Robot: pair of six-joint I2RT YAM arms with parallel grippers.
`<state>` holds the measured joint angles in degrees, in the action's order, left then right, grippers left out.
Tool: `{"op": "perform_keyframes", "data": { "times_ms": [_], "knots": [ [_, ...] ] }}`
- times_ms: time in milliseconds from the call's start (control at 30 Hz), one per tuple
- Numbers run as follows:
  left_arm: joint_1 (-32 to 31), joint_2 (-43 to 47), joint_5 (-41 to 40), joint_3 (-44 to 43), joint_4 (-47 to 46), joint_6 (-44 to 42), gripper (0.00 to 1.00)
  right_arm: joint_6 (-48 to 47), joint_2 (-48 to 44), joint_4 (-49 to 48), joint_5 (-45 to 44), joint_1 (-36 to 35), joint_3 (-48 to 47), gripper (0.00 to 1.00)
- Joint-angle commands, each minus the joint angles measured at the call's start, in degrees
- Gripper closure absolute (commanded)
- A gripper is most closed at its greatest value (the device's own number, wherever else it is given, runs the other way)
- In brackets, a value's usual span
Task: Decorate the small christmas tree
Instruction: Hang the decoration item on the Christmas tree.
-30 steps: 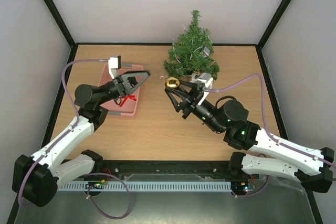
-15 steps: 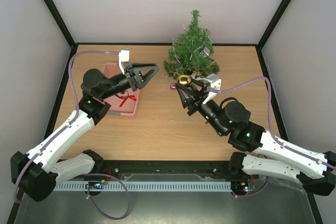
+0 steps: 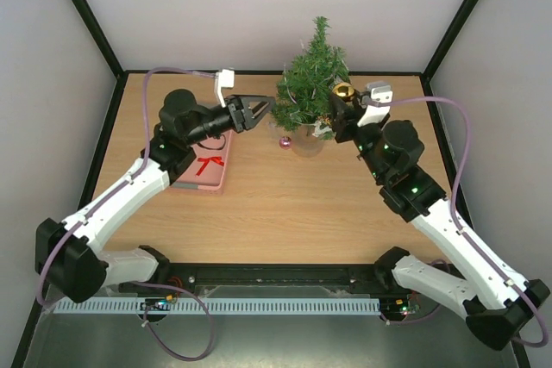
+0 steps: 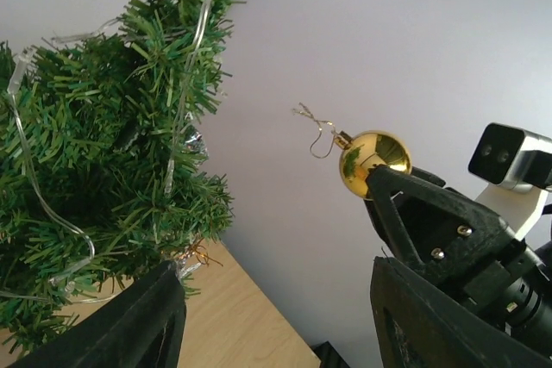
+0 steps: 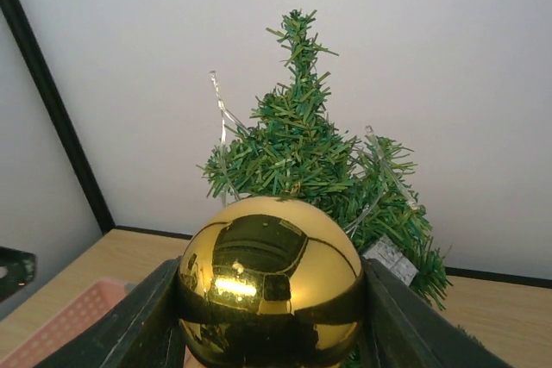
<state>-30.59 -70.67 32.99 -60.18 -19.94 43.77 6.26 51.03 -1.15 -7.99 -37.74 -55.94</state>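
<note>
- The wooden table (image 3: 285, 213) is light brown, boxed in by pale walls (image 3: 259, 6) on the left, right and far sides, with black frame posts (image 3: 86, 15) in the corners
- The small christmas tree (image 3: 312, 84) stands upright at the far edge of the table, a little right of centre, on a pale round base (image 3: 306, 142); a clear light string (image 4: 185, 84) runs through its branches
- A small pink ornament (image 3: 285, 141) hangs by the tree's lower left side
- A pink basket (image 3: 211, 180) sits on the far left part of the table, with a red bow (image 3: 207, 165) inside
- The left arm reaches from its near-left base over the basket; the left gripper (image 3: 264, 111) points right at the tree's left side, just beside the branches, its jaws spread apart with nothing between them
- The right arm rises from its near-right base and stretches to the far side; the right gripper (image 3: 342, 101) is raised at the tree's right side
- Its two fingers (image 5: 147, 325) are clamped on either side of a gold ball (image 5: 270, 282), whose thin hanging loop (image 4: 317, 127) sticks out towards the tree without touching it
</note>
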Motion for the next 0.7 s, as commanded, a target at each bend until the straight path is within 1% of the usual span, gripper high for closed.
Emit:
{"op": "perform_keyframes", "data": {
  "times_ms": [0, 100, 233, 300, 400, 467, 533, 667],
  "knots": [
    [-0.8, -2.5, 1.7, -3.2, -3.3, 1.0, 0.4, 3.5, -0.8, 2.3, 14.2, 4.6, -1.6, 0.64],
    [-1.3, -4.9, 2.6, -4.9, -3.7, 0.1, 0.4, 4.7, -0.7, 3.5, 19.0, 8.6, -1.0, 0.64],
    [-2.3, -7.4, 2.6, -6.6, -5.0, 0.4, 0.41, 8.2, -1.1, 2.2, 26.3, 13.2, -0.1, 0.64],
    [-3.1, -8.0, 2.4, -6.8, -6.0, 0.7, 0.42, 12.0, -2.0, -1.0, 30.1, 13.5, 1.1, 0.64],
    [-4.7, -8.2, 1.7, -6.6, -6.1, 0.6, 0.46, 20.3, -2.6, -8.6, 37.0, 13.4, 4.5, 0.64],
    [-5.6, -7.9, 1.3, -5.3, -7.2, 1.1, 0.48, 24.1, -2.9, -12.2, 39.0, 13.4, 6.0, 0.65],
    [-6.2, -7.2, 1.0, -3.2, -10.0, 2.4, 0.48, 26.7, -3.3, -14.6, 39.0, 13.4, 7.0, 0.65],
    [-6.3, -6.9, 2.0, -1.2, -15.0, 5.0, 0.47, 32.1, -3.5, -19.5, 39.9, 13.4, 8.9, 0.65]
  ]
}}
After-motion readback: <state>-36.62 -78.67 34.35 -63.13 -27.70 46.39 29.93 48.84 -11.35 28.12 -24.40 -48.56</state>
